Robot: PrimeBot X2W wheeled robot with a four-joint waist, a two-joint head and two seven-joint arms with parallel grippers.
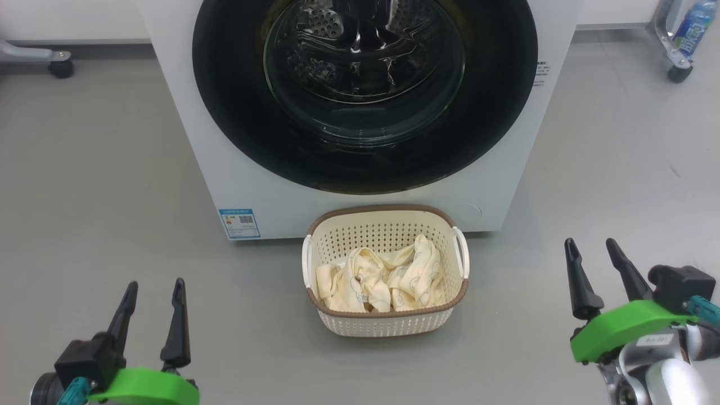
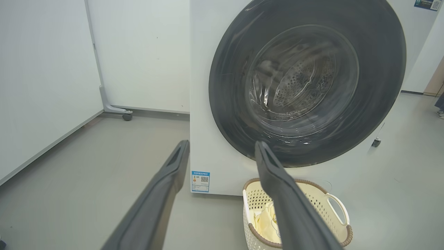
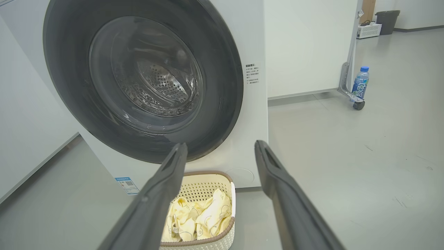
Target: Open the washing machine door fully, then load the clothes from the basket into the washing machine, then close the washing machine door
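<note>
Door: you see the washing machine door [image 1: 364, 84] shut, upper centre.
Basket: the basket [image 1: 388, 323], centre, on the floor [image 1: 112, 197], holds the clothes [image 1: 382, 278].
Left fingers [image 1: 178, 320]: lower left, spread wide, empty.
Right fingers [image 1: 579, 281]: lower right, spread wide, empty.

Washing machine [image 1: 185, 140]: white front, centre top of view. Washing machine door [image 1: 236, 112]: shut, black rim flush w/ front panel; drum perforations visible thru glass. Blue sticker [image 1: 239, 223]: lower-left of front. Basket [image 1: 382, 325]: on grey floor [image 1: 101, 185], just in front of machine, below door. Clothes [image 1: 382, 278]: crumpled inside basket, pale yellow. Left gripper [image 1: 156, 282]: lower left, fingers spread, nothing between. Right gripper [image 1: 590, 242]: lower right, fingers spread, nothing between. Both well apart from basket. Bottle [image 1: 694, 25]: top-right corner.
</note>
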